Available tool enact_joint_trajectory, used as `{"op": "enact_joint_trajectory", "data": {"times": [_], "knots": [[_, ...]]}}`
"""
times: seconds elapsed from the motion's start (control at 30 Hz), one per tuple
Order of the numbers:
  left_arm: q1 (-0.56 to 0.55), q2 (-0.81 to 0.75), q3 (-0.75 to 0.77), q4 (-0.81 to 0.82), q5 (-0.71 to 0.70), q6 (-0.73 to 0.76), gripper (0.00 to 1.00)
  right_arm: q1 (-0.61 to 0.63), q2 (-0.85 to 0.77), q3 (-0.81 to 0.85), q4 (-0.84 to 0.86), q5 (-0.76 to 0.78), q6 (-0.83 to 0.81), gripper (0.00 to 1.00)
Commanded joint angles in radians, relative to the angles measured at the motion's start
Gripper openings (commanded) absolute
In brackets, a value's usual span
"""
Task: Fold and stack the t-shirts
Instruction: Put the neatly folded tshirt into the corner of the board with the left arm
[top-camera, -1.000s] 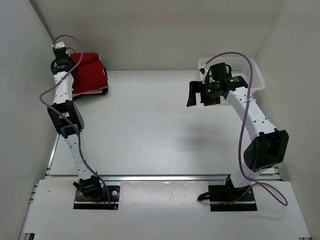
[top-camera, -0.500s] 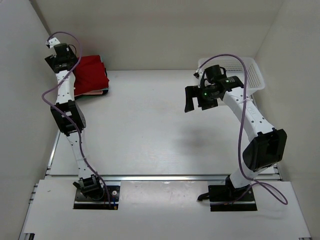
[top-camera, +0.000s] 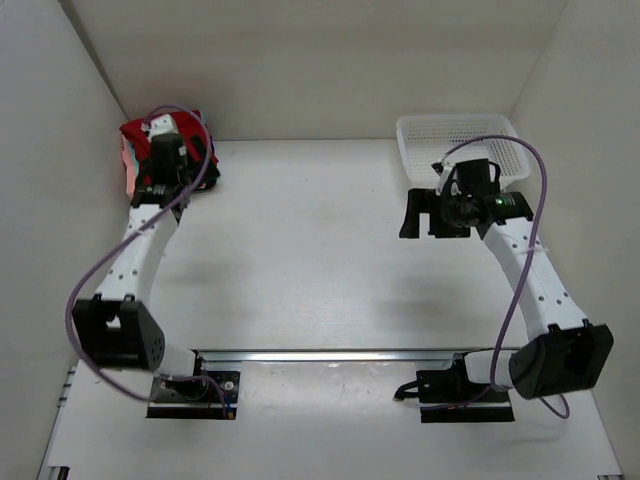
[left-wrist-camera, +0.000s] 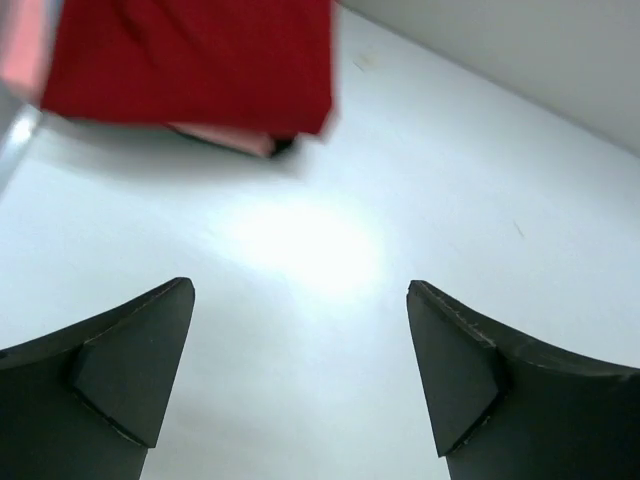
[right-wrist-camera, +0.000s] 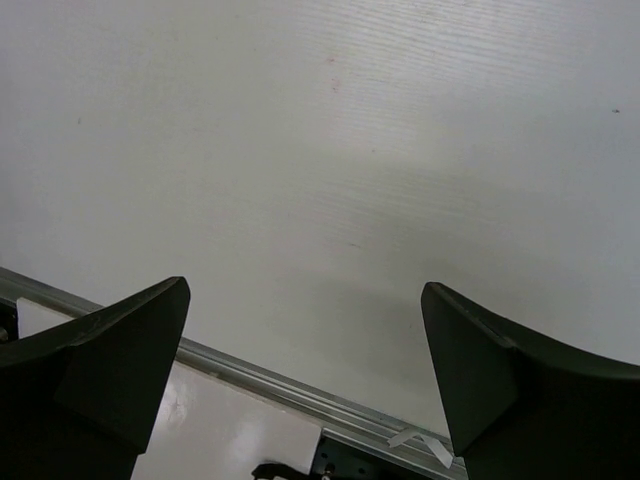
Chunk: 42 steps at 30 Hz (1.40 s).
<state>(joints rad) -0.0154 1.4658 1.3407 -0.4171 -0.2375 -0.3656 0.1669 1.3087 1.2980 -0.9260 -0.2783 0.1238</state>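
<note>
The t-shirts lie as a stack in the far left corner, a dark red one (top-camera: 138, 135) on top. The left wrist view shows that red shirt (left-wrist-camera: 190, 60) with a salmon-pink edge (left-wrist-camera: 225, 138) and a dark scrap (left-wrist-camera: 283, 147) under it. My left gripper (top-camera: 172, 160) hovers at the stack's near right side. It (left-wrist-camera: 300, 290) is open, with only bare table between the fingers. My right gripper (top-camera: 422, 216) hangs open over the table in front of the basket. Nothing sits between its fingers (right-wrist-camera: 305, 288).
A white mesh basket (top-camera: 410, 150) stands at the far right corner. White walls close in the left, back and right sides. A metal rail (right-wrist-camera: 250, 372) runs along the table's near edge.
My left gripper opened and let go of the red shirt, and the arm drew back from the far left corner toward the stack's near side. My right gripper moved right and toward the table's near edge.
</note>
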Motion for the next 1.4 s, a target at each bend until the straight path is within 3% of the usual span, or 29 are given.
{"op": "enact_joint_trajectory", "data": {"times": [0.0,0.1,0.17,0.37,0.43,0.57,0.73,1.03,1.27,1.37], "knots": [[-0.115,-0.149,-0.109,-0.113,0.042,-0.024,0.98,-0.007,-0.097,-0.075,0.052,-0.024,0.014,0.99],[-0.062,-0.292,-0.248,-0.179,0.224,-0.122,0.98,-0.009,-0.155,-0.13,0.02,-0.01,0.022,0.99],[-0.029,-0.389,-0.351,-0.225,0.268,-0.164,0.98,-0.02,-0.186,-0.164,0.006,-0.034,0.039,0.99],[-0.063,-0.643,-0.443,-0.376,0.276,-0.162,0.99,0.055,-0.313,-0.313,0.074,-0.068,0.119,0.99],[-0.061,-0.709,-0.465,-0.367,0.375,-0.147,0.99,0.086,-0.341,-0.356,0.093,-0.079,0.161,0.99],[-0.101,-0.803,-0.508,-0.356,0.385,-0.219,0.99,0.1,-0.38,-0.367,0.104,-0.091,0.191,0.99],[-0.086,-0.826,-0.535,-0.342,0.471,-0.202,0.99,0.103,-0.398,-0.368,0.092,-0.087,0.172,0.99],[-0.089,-0.838,-0.562,-0.27,0.572,-0.223,0.99,0.091,-0.149,-0.111,-0.039,-0.061,0.073,0.99],[-0.081,-0.782,-0.528,-0.292,0.553,-0.161,0.99,0.086,-0.129,-0.088,0.027,-0.134,0.074,1.0],[-0.092,-0.76,-0.514,-0.301,0.532,-0.138,0.98,0.111,-0.099,-0.056,-0.014,-0.057,0.045,0.99]]}}
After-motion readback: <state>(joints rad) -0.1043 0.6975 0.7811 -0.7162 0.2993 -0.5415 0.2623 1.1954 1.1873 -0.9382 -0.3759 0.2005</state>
